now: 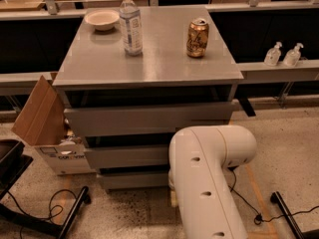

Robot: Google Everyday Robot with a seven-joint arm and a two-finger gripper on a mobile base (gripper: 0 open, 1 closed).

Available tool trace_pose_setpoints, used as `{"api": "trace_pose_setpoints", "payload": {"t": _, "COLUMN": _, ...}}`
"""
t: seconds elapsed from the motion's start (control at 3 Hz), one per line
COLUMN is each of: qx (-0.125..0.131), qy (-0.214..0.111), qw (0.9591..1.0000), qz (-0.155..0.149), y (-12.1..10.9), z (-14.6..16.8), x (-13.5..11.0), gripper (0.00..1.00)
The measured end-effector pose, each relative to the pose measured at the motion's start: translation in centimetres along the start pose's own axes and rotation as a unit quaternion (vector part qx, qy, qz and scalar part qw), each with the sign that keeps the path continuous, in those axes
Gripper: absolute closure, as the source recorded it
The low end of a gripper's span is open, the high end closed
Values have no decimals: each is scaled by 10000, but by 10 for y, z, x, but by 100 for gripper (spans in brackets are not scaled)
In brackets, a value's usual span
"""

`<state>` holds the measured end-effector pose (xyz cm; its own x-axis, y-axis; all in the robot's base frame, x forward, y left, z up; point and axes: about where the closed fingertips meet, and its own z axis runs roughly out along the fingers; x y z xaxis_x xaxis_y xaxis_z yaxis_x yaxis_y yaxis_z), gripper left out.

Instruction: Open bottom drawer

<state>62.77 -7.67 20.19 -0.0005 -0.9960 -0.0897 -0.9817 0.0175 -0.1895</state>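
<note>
The grey cabinet (149, 63) has three handleless drawer fronts stacked under its top. The bottom drawer (132, 179) is the lowest, smallest-looking grey panel, just above the floor, and its front sits about flush with the ones above. My white arm (207, 178) reaches down in front of the cabinet's lower right side and covers the right end of the bottom drawer. My gripper (173, 198) is low beside that right end, almost wholly hidden behind the arm; only a small beige part shows.
The middle drawer front (124, 156) and the top drawer front (149, 117) sit above. A water bottle (130, 23), a can (198, 38) and a white bowl (102, 19) stand on the cabinet top. An open cardboard box (42, 123) stands at the left. Cables and a black stand base (50, 218) lie on the floor.
</note>
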Motion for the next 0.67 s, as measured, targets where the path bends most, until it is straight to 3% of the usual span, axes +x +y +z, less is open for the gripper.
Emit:
{"api": "trace_pose_setpoints", "payload": {"t": 0.33, "qx": -39, "qy": -66, "qw": 9999, "qz": 91, "y": -9, "z": 11, "x": -2, "gripper": 15}}
{"api": "trace_pose_setpoints", "payload": {"t": 0.67, "qx": -98, "qy": -180, "qw": 9996, "qz": 185, "y": -17, "z": 20, "x": -5, "gripper": 48}}
